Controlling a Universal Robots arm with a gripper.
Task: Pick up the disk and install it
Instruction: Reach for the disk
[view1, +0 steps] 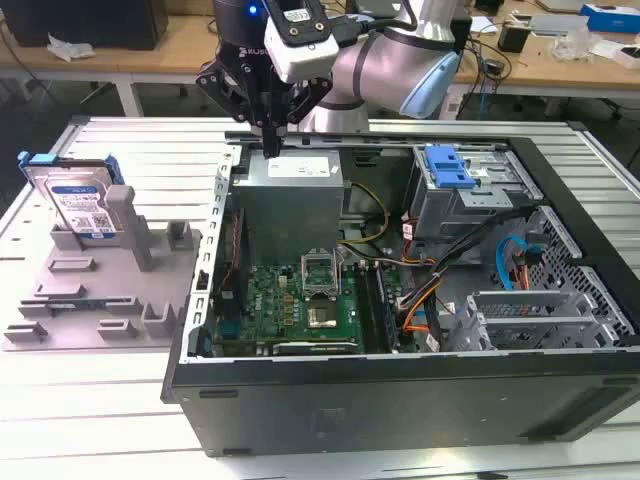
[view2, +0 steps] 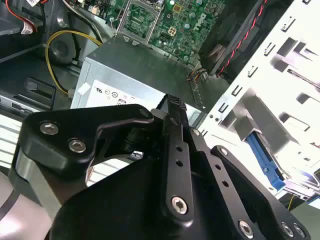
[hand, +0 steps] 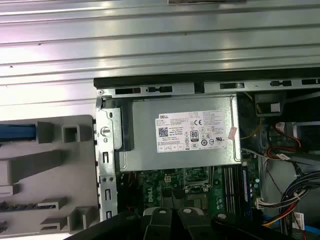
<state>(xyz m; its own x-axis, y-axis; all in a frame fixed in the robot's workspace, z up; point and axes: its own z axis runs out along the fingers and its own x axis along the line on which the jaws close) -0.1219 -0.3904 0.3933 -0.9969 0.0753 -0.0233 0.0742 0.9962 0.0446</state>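
Observation:
The disk (view1: 85, 205), silver-grey with a white-and-blue label and blue rails, stands upright in the grey fixture (view1: 100, 290) at the exterior view's left, outside the computer case. My gripper (view1: 271, 148) hangs over the case's back left corner, just above the power supply (view1: 300, 170), well to the right of the disk. Its fingers are shut together with nothing between them. In the second wrist view the gripper (view2: 175, 104) points down at the power supply's labelled edge (view2: 125, 95). In the first wrist view a blue rail of the disk (hand: 16, 131) shows beside the fixture (hand: 50, 165).
The open computer case (view1: 400, 400) lies on a ribbed metal table (view1: 150, 140). Inside are the motherboard (view1: 290, 295), loose cables (view1: 430, 290) and a drive cage with a blue latch (view1: 448, 165) at the back right. Desks with clutter stand behind.

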